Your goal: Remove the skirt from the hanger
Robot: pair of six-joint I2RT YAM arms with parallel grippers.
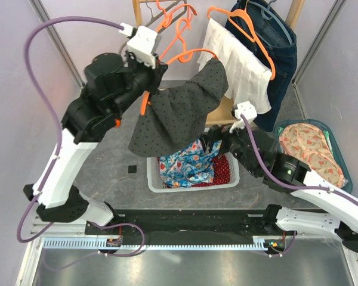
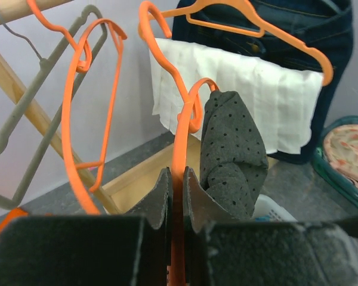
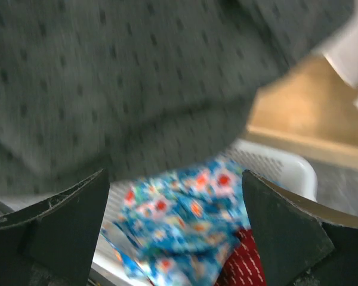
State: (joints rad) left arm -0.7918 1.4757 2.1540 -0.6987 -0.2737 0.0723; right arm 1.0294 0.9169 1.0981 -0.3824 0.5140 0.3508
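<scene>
Your left gripper (image 2: 178, 179) has its jaws pressed together on the orange wire of the hanger (image 2: 180, 119), pinching it on one shoulder arm, to the side of the hook. The skirt (image 1: 179, 113) is draped over that hanger. In the top view it is bunched on the wire at 1 o'clock and hangs loose toward 7 o'clock, above the basket (image 1: 153, 179). Your right gripper (image 3: 174, 177) has its jaws spread wide with nothing between them. It sits just under the skirt's lower folds, at about 4 o'clock from the cloth's middle.

Expect the skirt to be light and soft: it will likely sag and fold, not keep any shape. The matte weave looks grippy rather than slick, so it may cling to the wire where it is bunched.

Take hold low down, on a thick fold near the hanging edge, with a full bite of cloth rather than one thin layer. The hanger is thin and could twist in the left pinch if you pull hard. Mind the blue cloth (image 3: 185, 220) just beneath; don't catch it too.
</scene>
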